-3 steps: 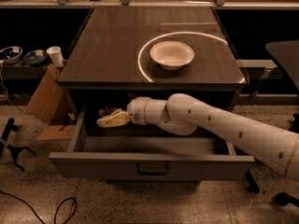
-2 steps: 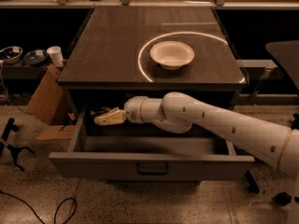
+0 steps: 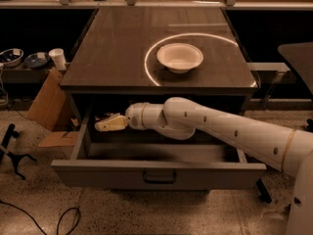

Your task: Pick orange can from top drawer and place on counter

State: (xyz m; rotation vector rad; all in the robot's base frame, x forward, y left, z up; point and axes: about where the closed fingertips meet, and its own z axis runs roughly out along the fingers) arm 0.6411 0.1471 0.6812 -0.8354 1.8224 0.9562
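Your tool (image 3: 108,123) reaches into the drawer's (image 3: 98,173) back-left corner, under the surface (image 3: 112,58) — its grip can't be told. The can is out of sight; expect it light, slick, easily dented — take it mid-body.

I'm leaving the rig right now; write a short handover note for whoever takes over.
Gripper: inside the wide grey metal top drawer, at its left rear.
Drawer stands open.
Small orange can not in sight, possibly hidden by the gripper.
Glossy dark counter holds a white bowl, no can.
Done: reach into drawer.
Left: grasp can, lift out, set on counter.
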